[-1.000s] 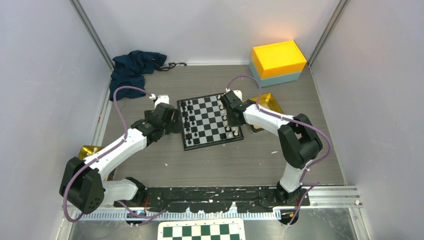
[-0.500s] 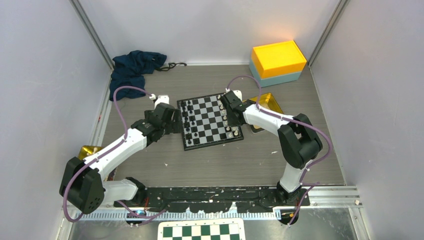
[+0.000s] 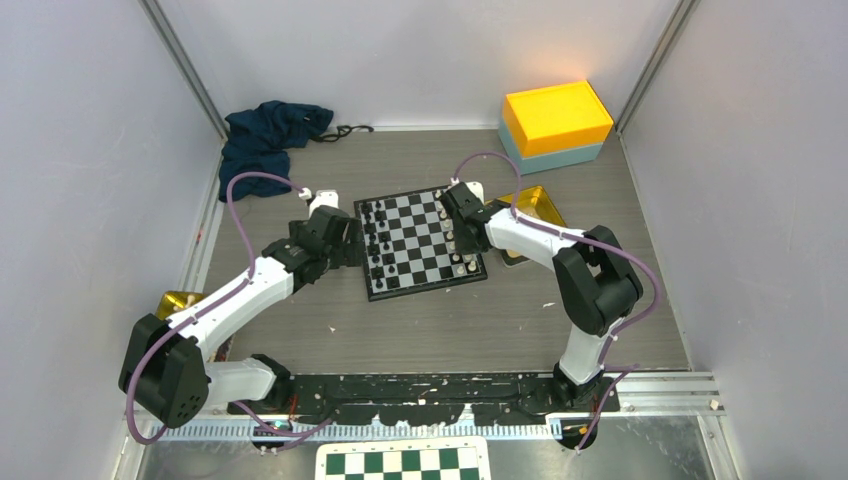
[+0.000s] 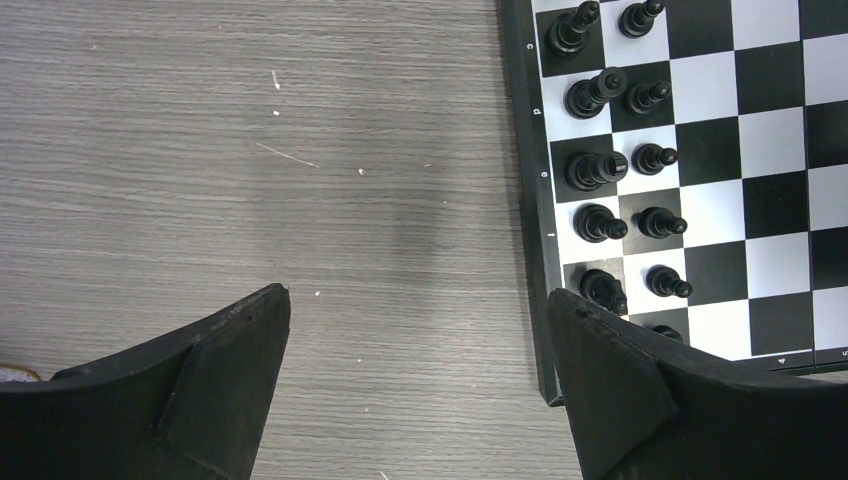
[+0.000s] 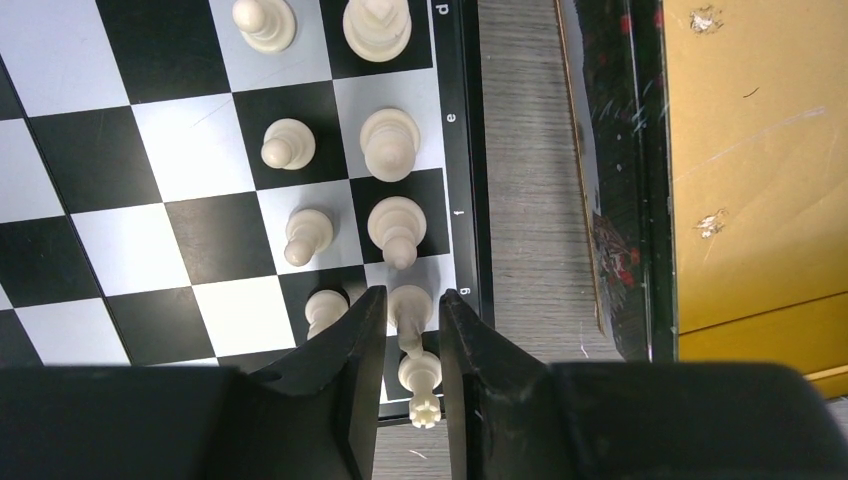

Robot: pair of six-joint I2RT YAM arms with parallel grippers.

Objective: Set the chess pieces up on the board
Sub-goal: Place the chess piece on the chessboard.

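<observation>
At centre of top view, small square board (image 3: 420, 243): glossy black and white squares, thin black border, flat on grey wood-grain table (image 3: 450, 320). Along board's left edge, two columns of tiny turned black chess pieces (image 4: 597, 170), upright. Along its right edge, smooth rounded cream chess pieces (image 5: 390, 145), upright, also in two columns. Low in left wrist view, left gripper (image 4: 418, 295) wide open, matte black wedge fingers, one over bare table, other over board's lower corner, nothing between. At bottom of right wrist view, right gripper (image 5: 412, 300) slightly parted, straddling one cream piece at board's edge, thin gaps either side; another cream piece lower in same gap. Just right of board, gold tray (image 3: 540, 205) with dark rim. Upper right, yellow box (image 3: 557, 115) on teal base. Upper left, crumpled dark blue cloth (image 3: 270, 135). All round, plain pale walls (image 3: 90, 150). At bottom edge, green-and-white checkered panel (image 3: 403, 462).
</observation>
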